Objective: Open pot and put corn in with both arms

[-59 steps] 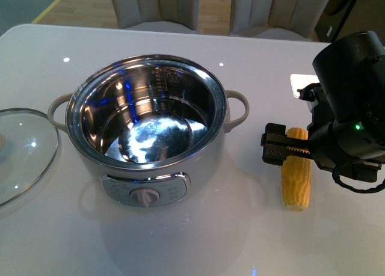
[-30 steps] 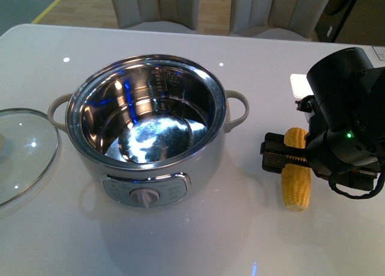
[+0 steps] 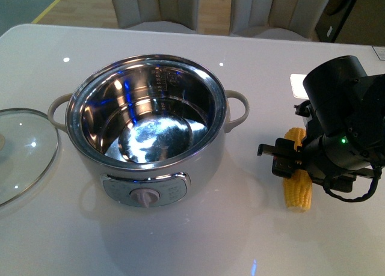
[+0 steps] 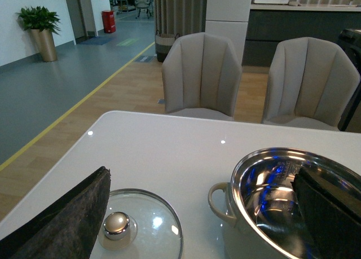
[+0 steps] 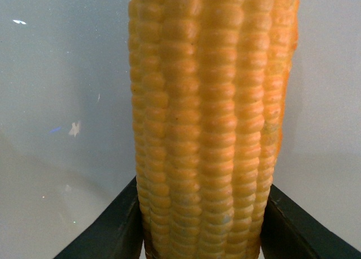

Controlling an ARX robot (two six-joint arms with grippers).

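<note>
The pot (image 3: 144, 131) stands uncovered in the middle of the white table, its steel inside bare and its knob facing me; the left wrist view shows it too (image 4: 282, 202). To its right the yellow corn (image 3: 298, 189) lies on the table, pointing away from me. My right gripper (image 3: 287, 163) is shut across the cob's middle, and in the right wrist view the corn (image 5: 208, 123) fills the space between both black fingers (image 5: 113, 231). My left gripper (image 4: 197, 214) is open and points level across the table, short of the lid and pot.
The glass lid (image 3: 21, 150) with its grey knob (image 4: 117, 225) lies flat on the table left of the pot. A white card (image 3: 301, 83) rests at the far right. Two pale chairs (image 4: 203, 73) stand behind the table's far edge.
The right arm has come lower and a little left over the corn, and its fingers have drawn in onto the cob. Pot and lid have stayed put.
</note>
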